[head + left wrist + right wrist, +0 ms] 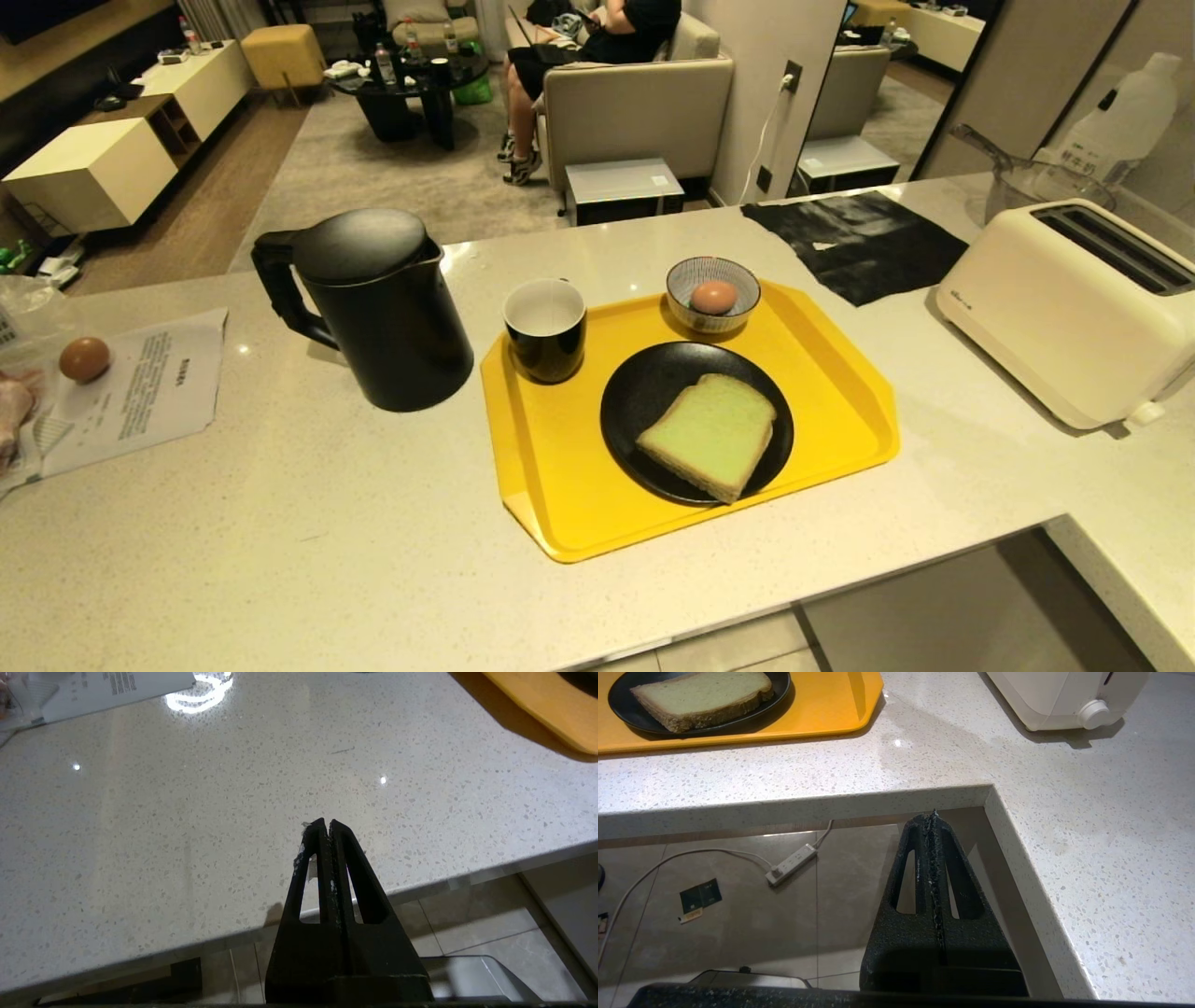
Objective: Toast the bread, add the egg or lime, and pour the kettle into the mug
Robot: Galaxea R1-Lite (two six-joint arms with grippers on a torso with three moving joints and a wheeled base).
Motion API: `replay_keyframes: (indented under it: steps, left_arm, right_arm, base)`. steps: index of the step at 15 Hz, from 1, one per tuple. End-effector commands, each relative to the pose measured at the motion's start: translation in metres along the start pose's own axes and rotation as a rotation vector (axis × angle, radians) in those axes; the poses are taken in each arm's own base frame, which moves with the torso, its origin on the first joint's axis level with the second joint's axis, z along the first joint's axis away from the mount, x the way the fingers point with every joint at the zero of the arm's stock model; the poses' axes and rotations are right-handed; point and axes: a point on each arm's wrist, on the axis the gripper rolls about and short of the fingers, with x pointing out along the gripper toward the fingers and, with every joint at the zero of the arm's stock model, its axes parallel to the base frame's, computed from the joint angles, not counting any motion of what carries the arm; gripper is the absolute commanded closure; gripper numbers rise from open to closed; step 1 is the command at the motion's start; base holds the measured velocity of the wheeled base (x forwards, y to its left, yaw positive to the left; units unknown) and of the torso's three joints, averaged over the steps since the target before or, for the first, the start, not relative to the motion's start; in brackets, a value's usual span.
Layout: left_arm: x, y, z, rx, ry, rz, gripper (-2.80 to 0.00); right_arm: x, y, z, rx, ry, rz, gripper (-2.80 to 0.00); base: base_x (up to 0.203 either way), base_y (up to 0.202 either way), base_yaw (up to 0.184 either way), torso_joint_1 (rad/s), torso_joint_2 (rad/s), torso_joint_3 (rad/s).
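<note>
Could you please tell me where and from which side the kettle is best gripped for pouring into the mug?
Probably by the loop handle, approached from the robot's left: the kettle stands upright with the handle pointing away from the mug, so the body stays between gripper and mug.

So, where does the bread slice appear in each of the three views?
Head view: bread on the black plate, centre of picture.
Left wrist view: not in it.
Right wrist view: bread at the top left corner.
Shared landmark: the yellow tray.
</note>
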Motion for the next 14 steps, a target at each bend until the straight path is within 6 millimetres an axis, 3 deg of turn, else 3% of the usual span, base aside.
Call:
replay_keyframes:
  steps: [1, 14]
  left_arm:
    - [0.0003, 0.0000, -0.0002, 0.000, -0.005, 0.001, 0.00]
    - [0.0003, 0.0000, -0.0002, 0.000, -0.005, 0.000, 0.00]
  right_arm:
    - [0.0017, 0.0002, -0.0072, 0.000, 0.026, 0.003, 0.00]
    - [0.0017, 0.0002, -0.0073, 0.000, 0.026, 0.001, 0.00]
  base:
    - [0.000, 0.000, 0.000, 0.000, 0.00, 0.000]
    - [0.000, 0.000, 0.000, 0.000, 0.00, 0.000]
